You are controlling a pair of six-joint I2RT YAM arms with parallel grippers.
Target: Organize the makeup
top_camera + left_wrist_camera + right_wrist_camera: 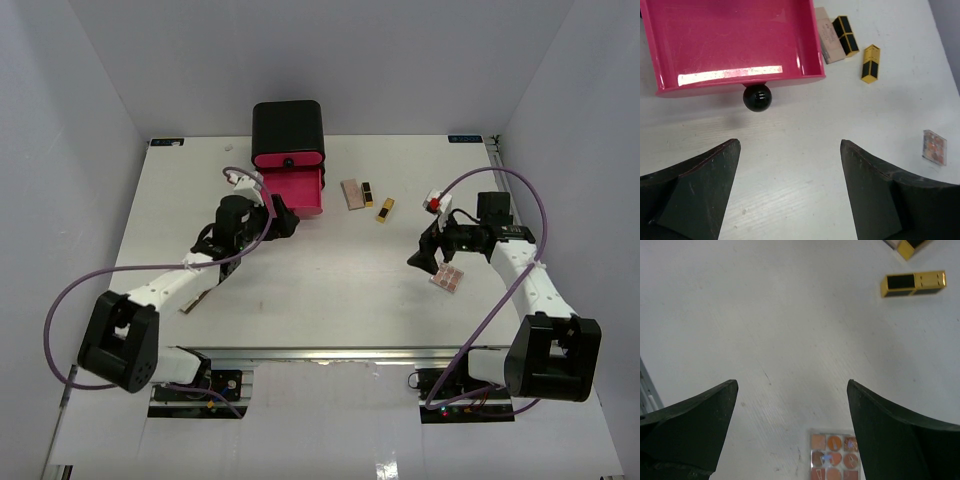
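The square eyeshadow palette (447, 279) lies flat on the white table (350, 290), on my right side, just below my right gripper (425, 255). In the right wrist view the palette sits low in the picture, close to the inner edge of one finger (890, 435) but not between the tips. That gripper's jaws stand wide apart with nothing in them.

Farther back, near the middle of the table, lie the two black-and-gold lipsticks – one (368, 193) right against the flat tan compact (352, 194), the other (385, 209) a little apart and tilted. All three are on the bare table just to the right of the pink drawer (297, 190).

The drawer is pulled out from the black box (288, 130), and what the left wrist view shows of its inside is bare. My left gripper (283, 218) hovers just in front of the drawer's round black knob (757, 97) – jaws spread wide, gripping nothing, the knob beyond the fingertips.
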